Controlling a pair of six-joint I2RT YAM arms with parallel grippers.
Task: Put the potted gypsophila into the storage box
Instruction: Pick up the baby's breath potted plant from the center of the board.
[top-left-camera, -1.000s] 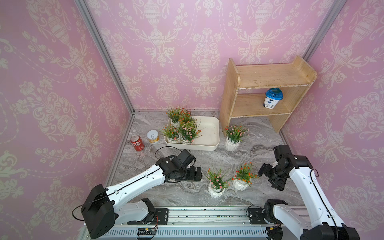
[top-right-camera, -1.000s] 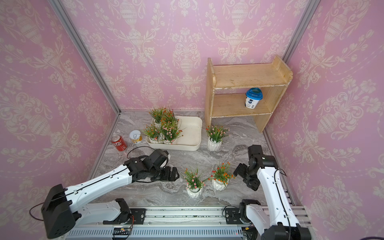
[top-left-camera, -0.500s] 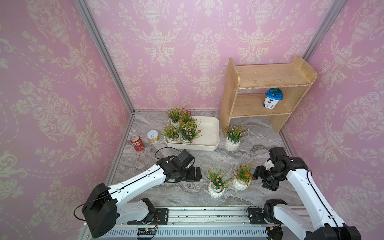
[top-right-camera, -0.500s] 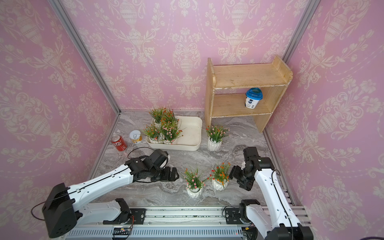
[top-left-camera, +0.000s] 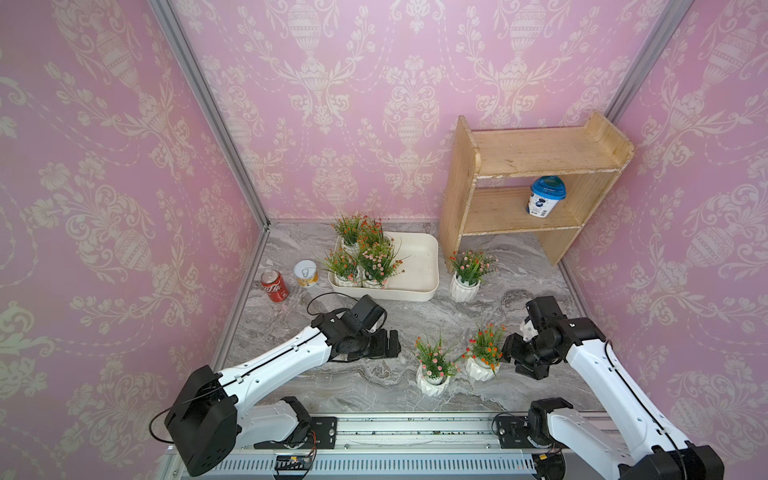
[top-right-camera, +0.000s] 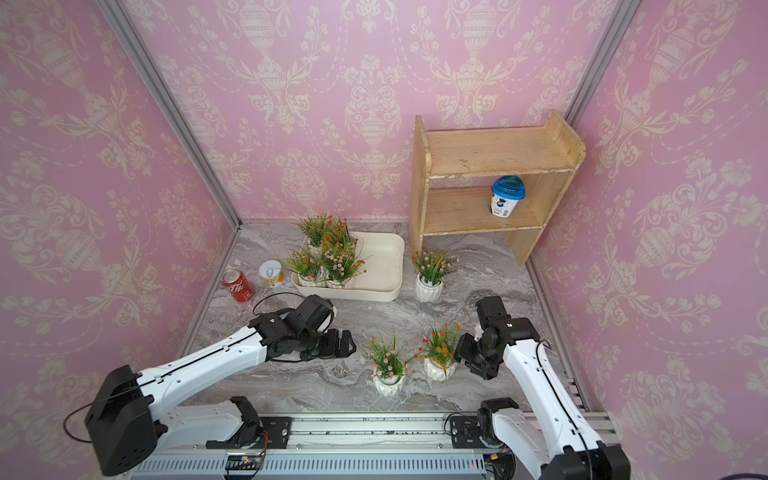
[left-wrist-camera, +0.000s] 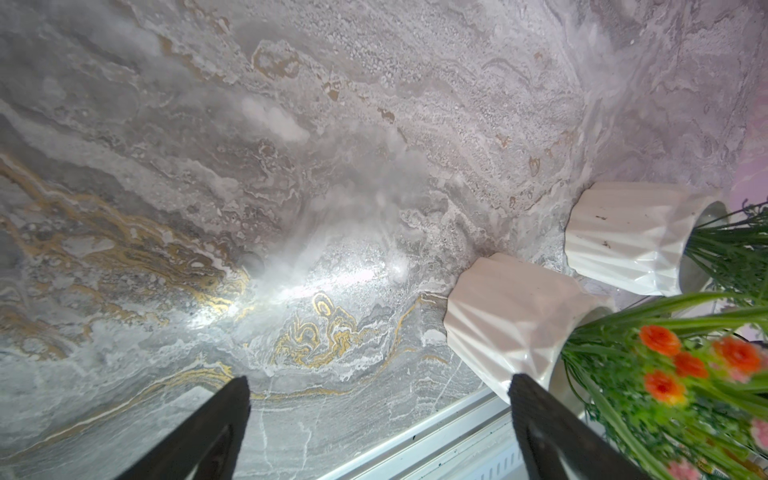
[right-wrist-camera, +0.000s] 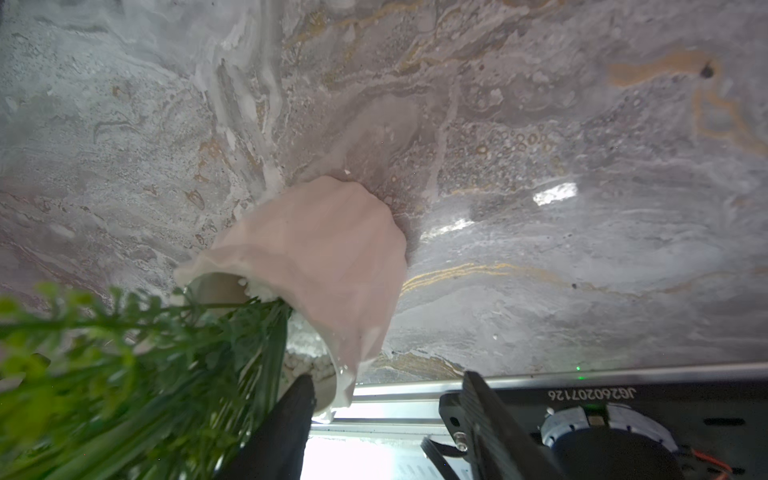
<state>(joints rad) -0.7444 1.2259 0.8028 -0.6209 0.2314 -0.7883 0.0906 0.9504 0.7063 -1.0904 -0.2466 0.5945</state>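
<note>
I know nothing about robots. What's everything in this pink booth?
marble table: one, grey, underneath.
storage box: one, cream, back middle.
wooden shelf: one, pale, back right.
cup: one, white, blue lid, lower shelf board.
potted plants in the box: apparently four, white pots, its left half.
loose potted plants: three, white pots; one by the shelf, two in front.
soda can: one, red, left of the box.
tin: one, yellow label, between can and box.
left gripper: one, black, open, above table.
right gripper: one, black, open at a front pot's rim.
</note>
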